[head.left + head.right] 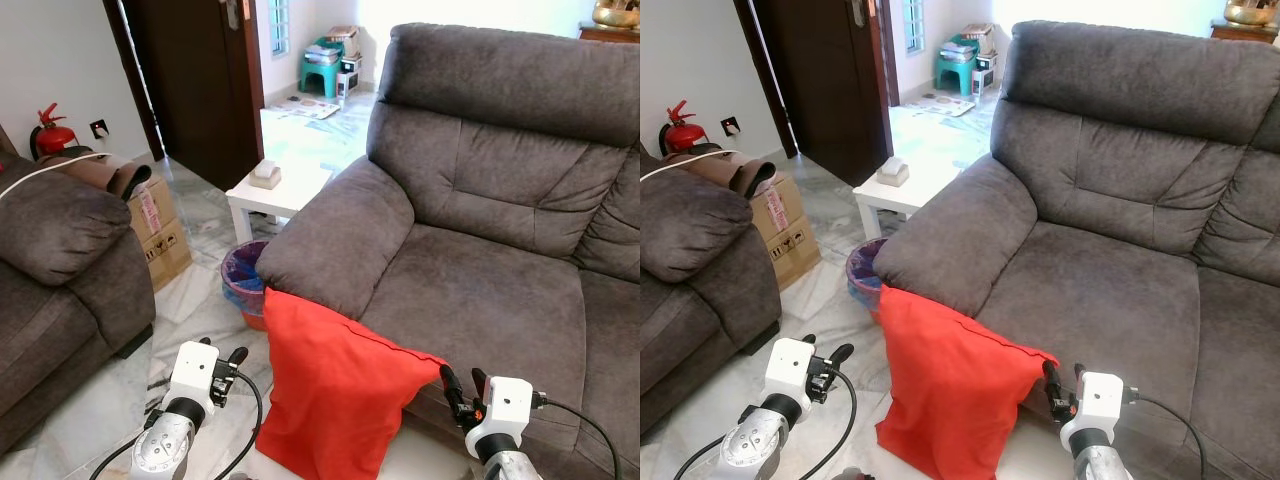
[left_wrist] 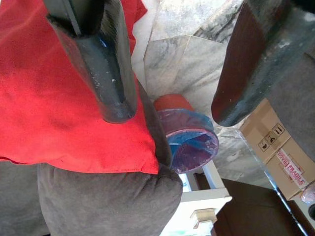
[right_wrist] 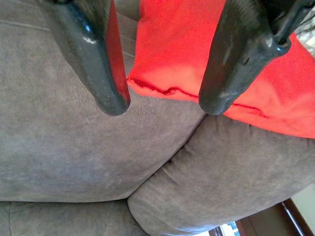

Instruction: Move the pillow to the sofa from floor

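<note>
**Red pillow propped against the sofa, both grippers flanking it**

Head view: the red pillow (image 1: 335,395) stands on the floor, leaning on the sofa (image 1: 480,200) front below the armrest, top corner on the seat edge. Left gripper (image 1: 237,358) sits at its nine o'clock, right gripper (image 1: 458,385) at three o'clock. The pillow's bottom edge is cut off.

Left wrist: fingers (image 2: 106,73) spread wide, empty, pillow cloth behind one.

Right wrist: fingers (image 3: 106,73) wide apart, empty, over the pillow's seam.

It looks soft, light and floppy; squeezing both side edges should lift it best.
</note>
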`<state>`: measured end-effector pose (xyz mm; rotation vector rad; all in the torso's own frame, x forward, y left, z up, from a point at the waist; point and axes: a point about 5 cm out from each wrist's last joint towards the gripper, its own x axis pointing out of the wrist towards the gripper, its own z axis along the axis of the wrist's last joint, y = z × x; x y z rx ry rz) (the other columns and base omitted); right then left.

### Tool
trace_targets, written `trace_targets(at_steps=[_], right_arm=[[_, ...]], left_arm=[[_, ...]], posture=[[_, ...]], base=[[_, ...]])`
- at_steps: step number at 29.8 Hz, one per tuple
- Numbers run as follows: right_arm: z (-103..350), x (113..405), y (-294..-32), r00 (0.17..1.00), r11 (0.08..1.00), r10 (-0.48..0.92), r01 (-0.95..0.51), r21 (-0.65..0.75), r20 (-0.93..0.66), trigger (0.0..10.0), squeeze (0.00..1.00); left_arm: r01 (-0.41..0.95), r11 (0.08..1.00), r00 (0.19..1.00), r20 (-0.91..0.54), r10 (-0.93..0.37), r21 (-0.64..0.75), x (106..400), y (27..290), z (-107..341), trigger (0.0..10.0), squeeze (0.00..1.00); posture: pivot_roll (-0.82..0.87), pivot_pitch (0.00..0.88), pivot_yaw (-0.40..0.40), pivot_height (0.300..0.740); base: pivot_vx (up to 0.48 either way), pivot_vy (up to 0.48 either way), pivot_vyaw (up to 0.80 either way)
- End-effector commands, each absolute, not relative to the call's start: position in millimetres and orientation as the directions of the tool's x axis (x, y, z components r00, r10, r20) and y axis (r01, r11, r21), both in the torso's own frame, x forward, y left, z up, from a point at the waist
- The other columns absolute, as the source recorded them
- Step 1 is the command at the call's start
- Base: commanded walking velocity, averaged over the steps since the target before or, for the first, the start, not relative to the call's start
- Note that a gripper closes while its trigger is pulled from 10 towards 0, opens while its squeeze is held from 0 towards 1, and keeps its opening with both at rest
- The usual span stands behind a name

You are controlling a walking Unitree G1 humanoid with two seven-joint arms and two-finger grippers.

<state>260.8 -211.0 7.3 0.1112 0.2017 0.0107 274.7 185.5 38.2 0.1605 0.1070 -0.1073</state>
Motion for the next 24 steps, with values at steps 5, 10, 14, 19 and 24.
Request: trace_targets(at_steps=[5,10,14,19,24], right_arm=[[9.1,265.8,-209.2,0.98,0.992,0.015,0.01,0.126,-0.198,10.0,0.0],[12.0,269.6,-207.9,0.982,0.992,0.018,0.006,0.128,-0.188,10.0,0.0],[12.1,270.3,-207.6,0.982,0.992,0.019,0.005,0.128,-0.189,10.0,0.0],[12.3,270.8,-208.2,0.982,0.992,0.013,0.011,0.126,-0.19,10.0,0.0],[12.5,271.6,-208.1,0.982,0.992,0.014,0.01,0.125,-0.19,10.0,0.0]], left_arm=[[0.1,0.985,0.991,-0.104,-0.086,0.143,275.0,187.4,40.2,10.0,0.0],[0.096,0.985,0.992,-0.099,-0.082,0.143,275.5,187.3,41.2,10.0,0.0],[0.091,0.986,0.993,-0.094,-0.078,0.142,275.9,187.7,42.3,10.0,0.0],[0.09,0.986,0.993,-0.092,-0.077,0.14,275.9,187.6,42.6,10.0,0.0],[0.086,0.986,0.993,-0.092,-0.073,0.142,275.8,188.2,42.5,10.0,0.0]], posture=[[-0.02,0.033,0.024,0.646],[-0.02,0.031,0.021,0.646],[-0.02,0.031,0.022,0.646],[-0.02,0.03,0.021,0.646],[-0.02,0.031,0.019,0.646]], base=[[0.293,0.0,0.0],[0.307,0.0,0.0],[0.324,0.0,0.0],[0.329,0.0,0.0],[0.336,0.0,0.0]])
